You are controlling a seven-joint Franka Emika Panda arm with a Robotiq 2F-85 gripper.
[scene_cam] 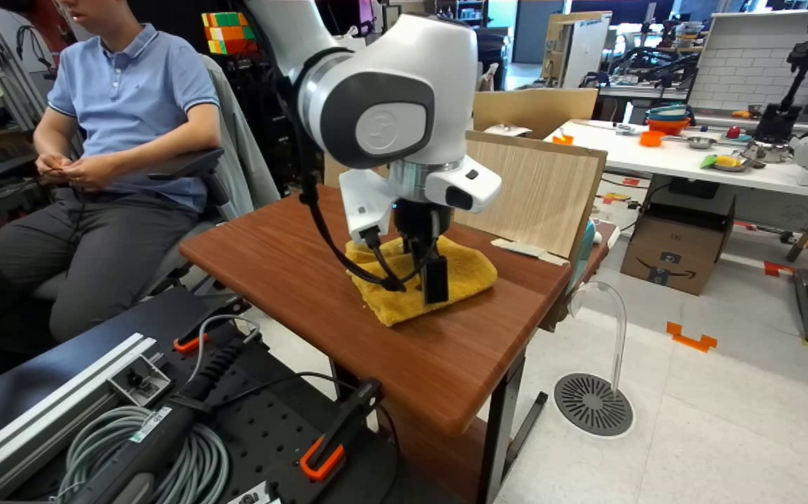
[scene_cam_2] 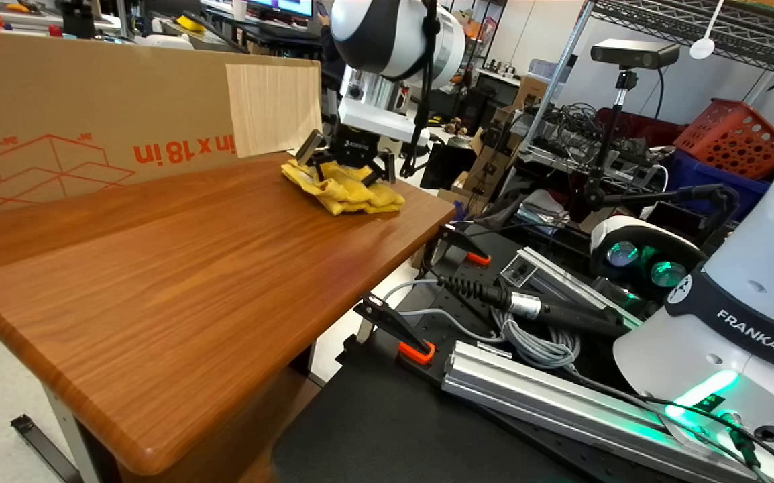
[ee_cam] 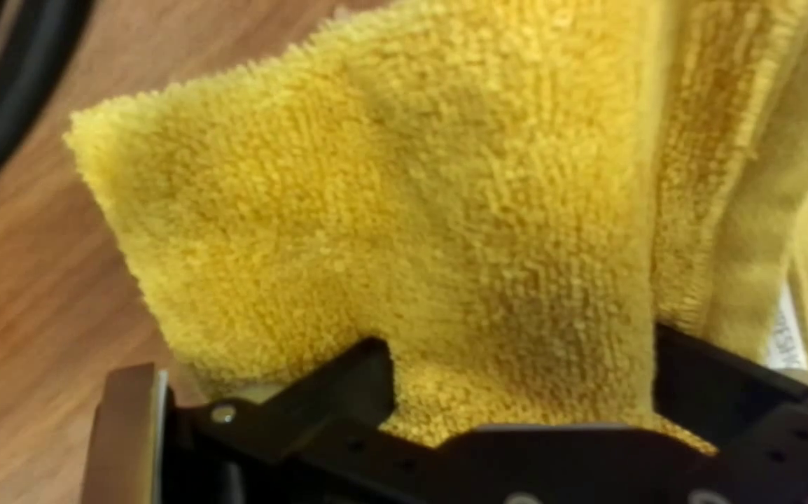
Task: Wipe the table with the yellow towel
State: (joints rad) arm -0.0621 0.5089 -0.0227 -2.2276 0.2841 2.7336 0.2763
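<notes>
The yellow towel (scene_cam: 470,271) lies rumpled and folded on the reddish-brown table (scene_cam: 439,371). In an exterior view it sits near the table's far end (scene_cam_2: 353,196), with the bare wood top (scene_cam_2: 179,282) stretching toward the camera. My gripper (scene_cam: 421,264) points down right at the towel. In an exterior view its black fingers (scene_cam_2: 349,159) are spread wide over the cloth. In the wrist view the towel (ee_cam: 320,210) fills most of the picture and bulges between the spread fingers (ee_cam: 523,385). Whether the fingertips touch the wood is hidden.
A cardboard panel (scene_cam_2: 92,114) and a wood-grain board (scene_cam: 523,196) stand along one table edge. Black clamps with orange ends (scene_cam: 323,455) and coiled grey cable (scene_cam: 145,448) lie on the robot's base platform. A seated person (scene_cam: 131,126) is beside the table.
</notes>
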